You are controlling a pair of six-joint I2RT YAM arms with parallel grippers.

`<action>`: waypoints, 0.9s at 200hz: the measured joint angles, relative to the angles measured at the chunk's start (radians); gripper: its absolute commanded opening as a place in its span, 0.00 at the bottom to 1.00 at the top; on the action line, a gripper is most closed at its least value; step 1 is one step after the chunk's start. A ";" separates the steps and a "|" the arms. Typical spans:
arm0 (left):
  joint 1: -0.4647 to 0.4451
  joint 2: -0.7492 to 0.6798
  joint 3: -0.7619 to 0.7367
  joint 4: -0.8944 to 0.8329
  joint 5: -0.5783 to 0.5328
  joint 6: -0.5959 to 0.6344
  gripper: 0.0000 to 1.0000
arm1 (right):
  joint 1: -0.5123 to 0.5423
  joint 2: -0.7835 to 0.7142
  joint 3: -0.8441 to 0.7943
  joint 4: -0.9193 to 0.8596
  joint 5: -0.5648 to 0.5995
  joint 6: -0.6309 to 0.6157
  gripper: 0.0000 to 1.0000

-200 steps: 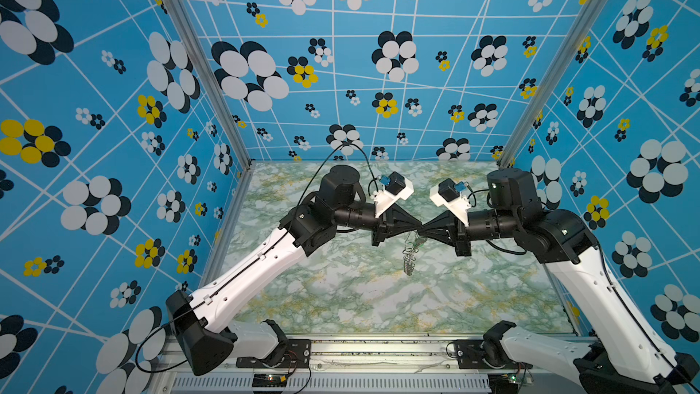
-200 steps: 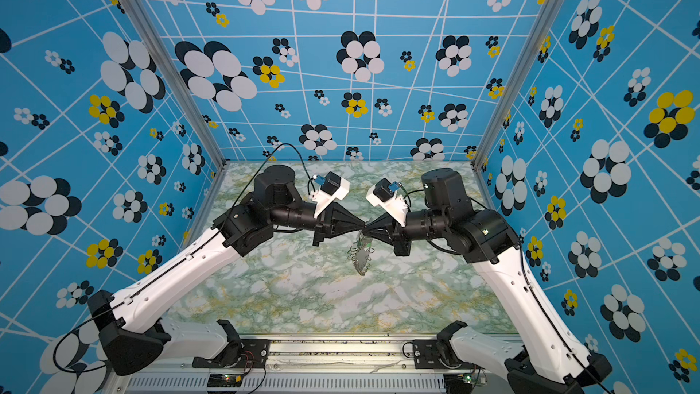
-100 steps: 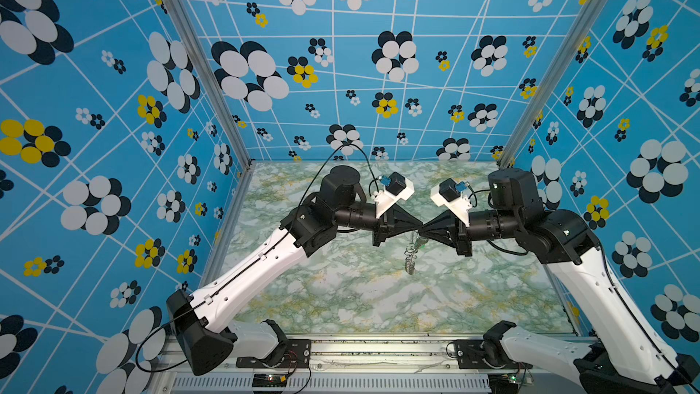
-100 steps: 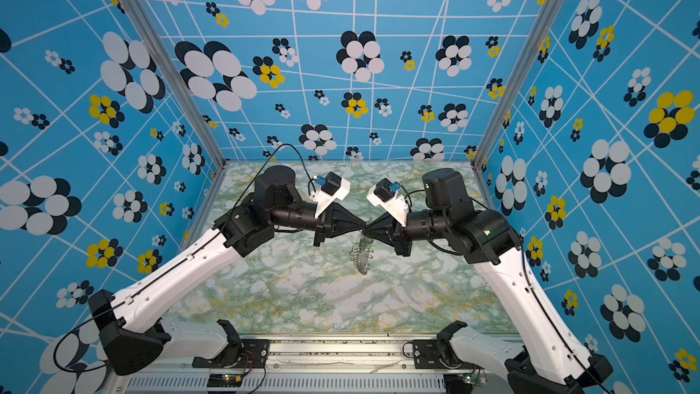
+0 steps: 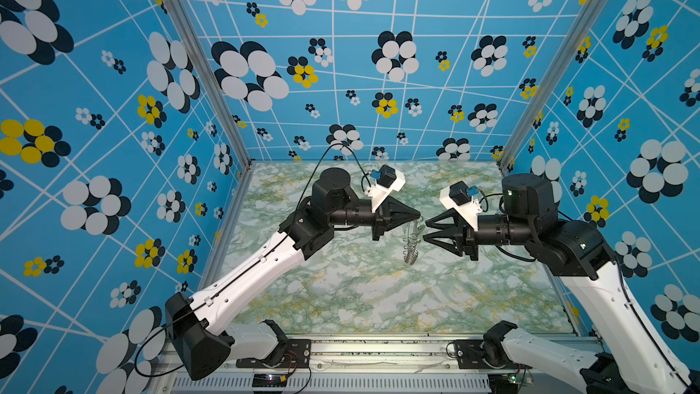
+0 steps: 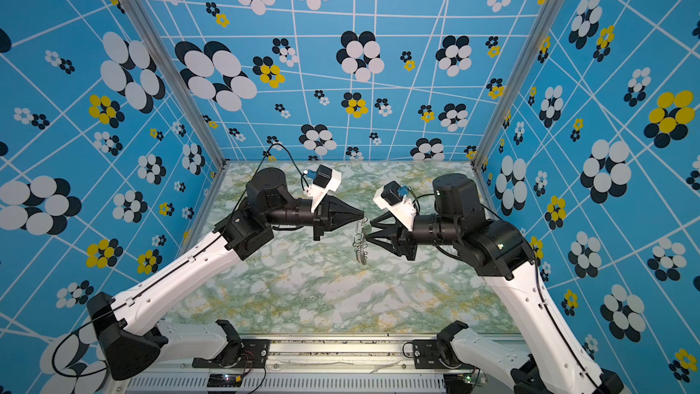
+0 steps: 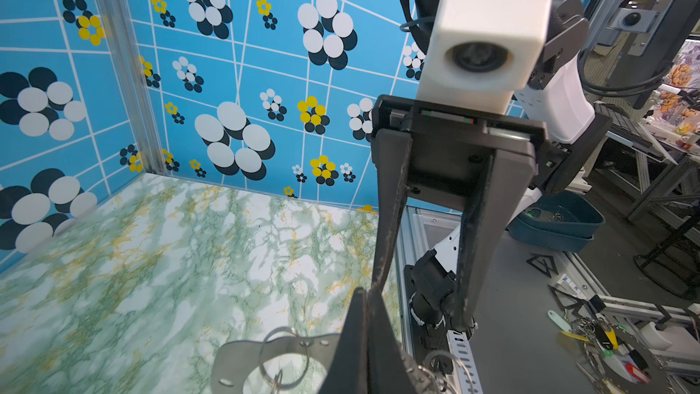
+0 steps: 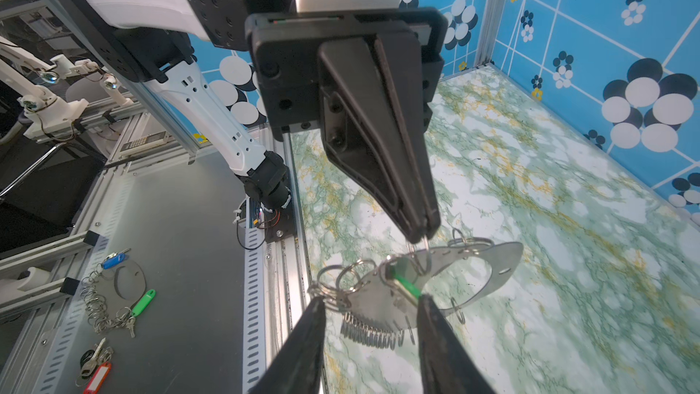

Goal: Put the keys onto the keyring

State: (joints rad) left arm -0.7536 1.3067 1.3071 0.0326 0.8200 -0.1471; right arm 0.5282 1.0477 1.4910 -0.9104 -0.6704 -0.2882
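The keyring (image 5: 412, 245) (image 6: 361, 246) hangs edge-on above the marble table, mid-scene in both top views. My left gripper (image 5: 418, 217) (image 6: 361, 217) is shut on it, pinching a wire loop at its upper edge (image 8: 421, 250). In the left wrist view its grey band (image 7: 242, 354) curves beside my shut left gripper (image 7: 365, 291). My right gripper (image 5: 426, 230) (image 6: 369, 230) (image 8: 371, 299) stands open just right of the ring, holding nothing. The keys show as one green key (image 8: 407, 285) hanging against the band, close to one right fingertip (image 8: 424, 299).
The marble tabletop (image 5: 360, 289) is walled by blue flower-patterned panels on three sides. Outside the enclosure, other keyrings and tagged keys (image 8: 113, 297) lie on a grey bench, and a dark blue bin (image 7: 557, 221) stands past the table's edge.
My right gripper, shut at the ring a second ago, has opened and drawn slightly back to the right. The keyring still hangs from my left gripper, which has moved only slightly.
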 measured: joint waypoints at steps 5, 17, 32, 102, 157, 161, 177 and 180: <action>0.000 0.000 -0.003 0.014 0.000 -0.004 0.00 | 0.000 0.000 -0.003 0.006 0.004 0.001 0.41; 0.000 -0.002 -0.008 0.038 0.003 -0.019 0.00 | 0.000 0.000 -0.010 0.018 0.009 0.005 0.41; 0.000 -0.002 -0.013 0.069 0.006 -0.036 0.00 | 0.000 0.001 -0.014 0.032 0.011 0.008 0.41; 0.000 -0.010 -0.043 0.187 0.022 -0.096 0.00 | -0.026 0.002 -0.050 0.108 0.003 0.033 0.22; 0.001 -0.013 -0.062 0.265 0.018 -0.127 0.00 | -0.027 0.000 -0.081 0.176 -0.082 0.079 0.00; 0.001 -0.013 -0.064 0.270 0.018 -0.130 0.00 | -0.027 -0.002 -0.087 0.186 -0.090 0.085 0.00; 0.001 -0.013 -0.075 0.296 0.017 -0.140 0.00 | -0.027 -0.008 -0.115 0.217 -0.119 0.106 0.00; 0.001 -0.013 -0.077 0.304 0.018 -0.142 0.00 | -0.027 -0.010 -0.120 0.223 -0.124 0.112 0.00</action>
State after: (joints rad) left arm -0.7525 1.2938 1.2304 0.3363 0.8375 -0.2890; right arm 0.5007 1.0382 1.3708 -0.6872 -0.7944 -0.1764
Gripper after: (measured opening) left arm 0.045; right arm 0.059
